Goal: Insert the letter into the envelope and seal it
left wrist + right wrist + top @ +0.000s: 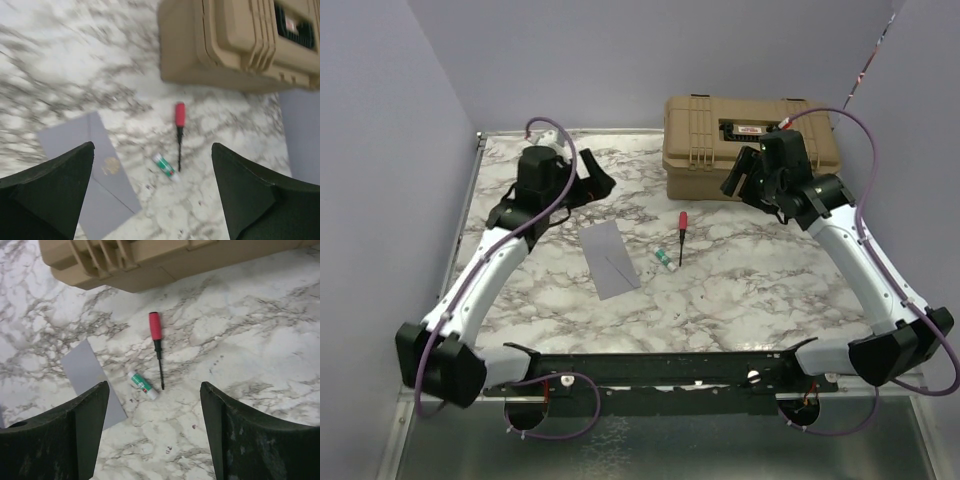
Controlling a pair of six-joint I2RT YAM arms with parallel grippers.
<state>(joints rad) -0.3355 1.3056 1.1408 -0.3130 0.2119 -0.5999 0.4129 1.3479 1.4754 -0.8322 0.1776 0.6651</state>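
Observation:
The grey envelope [610, 258] lies flat on the marble table, left of centre, with a flap crease showing across it. It also shows in the left wrist view as the envelope [107, 175], with a small gold mark on it, and in the right wrist view as the envelope [85, 367]. The letter is out of view in every frame. My left gripper [595, 180] hangs open above the table behind the envelope, nothing between its fingers [60, 185]. My right gripper [740, 176] is open too, raised in front of the tan case, and empty.
A big tan hard case [750, 145] stands at the back right. A red-handled screwdriver [682, 222] and a green-and-white glue stick [664, 260] lie just right of the envelope. Grey walls close in on the left, back and right.

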